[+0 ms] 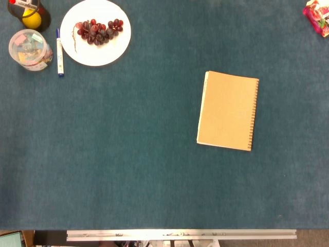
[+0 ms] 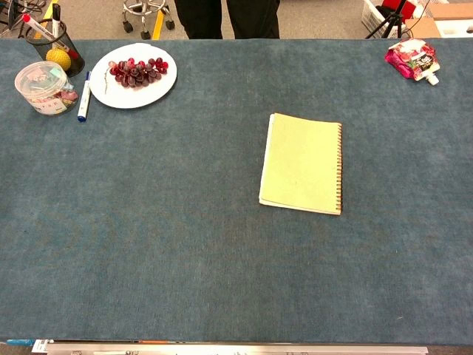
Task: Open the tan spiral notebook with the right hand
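Tan spiral notebook (image 1: 227, 110) lies closed, spiral at three o'clock. Neither hand visible, state unknown. Lift cover from nine o'clock edge.

A white plate (image 1: 95, 51) of red grapes (image 1: 99, 30) sits at the table's (image 1: 128, 154) far left; a marker (image 1: 59, 53) lies just beside it; a clear tub (image 1: 30, 50) stands left of the marker; a black cup (image 1: 32, 14) holds a yellow ball (image 1: 32, 20); a pink pouch (image 2: 414, 58) lies far right.
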